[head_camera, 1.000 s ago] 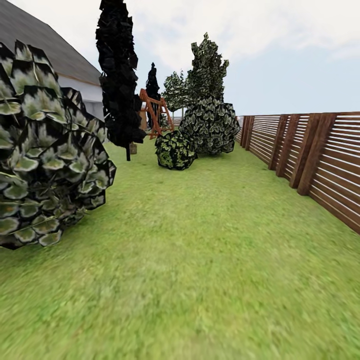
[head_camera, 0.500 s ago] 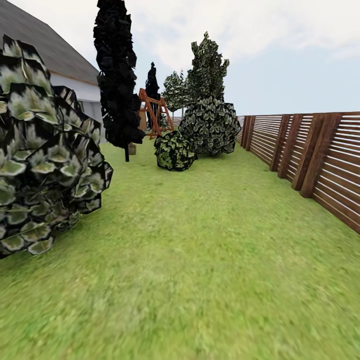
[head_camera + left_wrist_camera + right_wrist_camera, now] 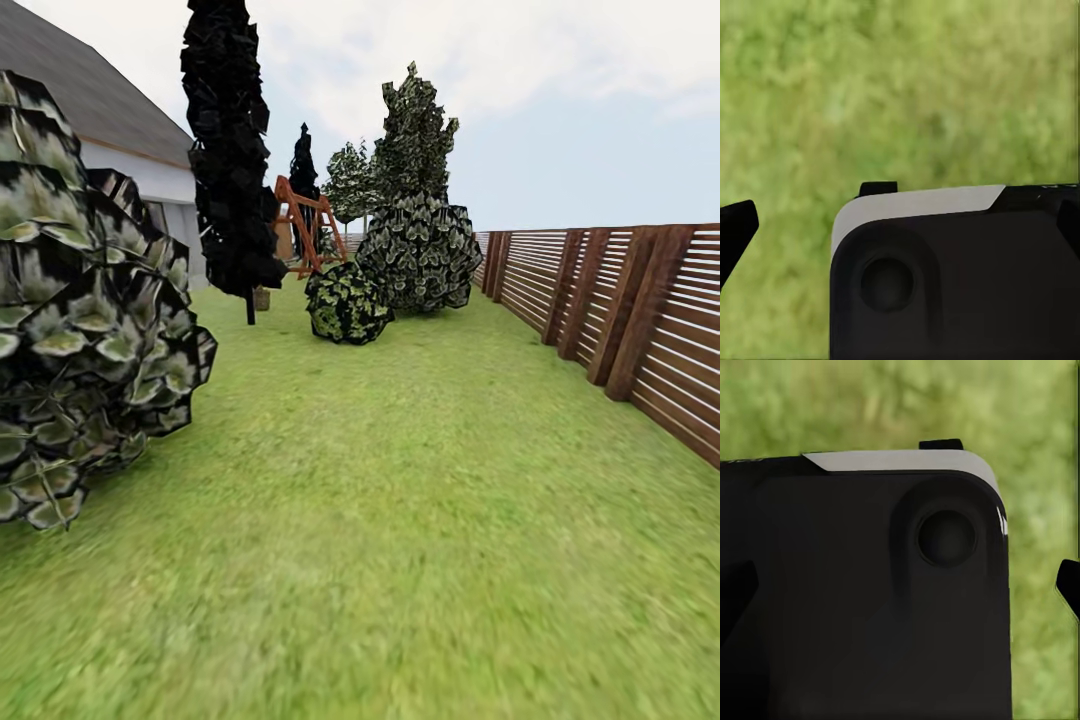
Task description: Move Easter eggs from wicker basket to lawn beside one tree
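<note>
The lawn (image 3: 400, 480) is a wide stretch of short green grass with lighter and darker patches, and it runs from the front of the head view far back into the garden. A dark brown fence (image 3: 640, 320) made of flat wooden slats runs along its right side. A big leafy bush (image 3: 80, 310) with pale green and dark leaves sits on the grass at the left. Farther back stands a tall all-black tree (image 3: 230, 150), then a small round bush (image 3: 346, 302) and a bigger round bush (image 3: 420, 250) just behind it. A reddish wooden frame (image 3: 305, 225) stands far back, and a house with a grey roof (image 3: 90, 95) is at the left. Since a second ago the whole picture has shifted: the big bush sits more to the left edge and looks larger, so the camera has moved forward. In the wrist views there is blurry grass behind a dark robot part (image 3: 952, 277), with black tips at the edges, and I cannot tell if the left or right gripper is open or closed.
</note>
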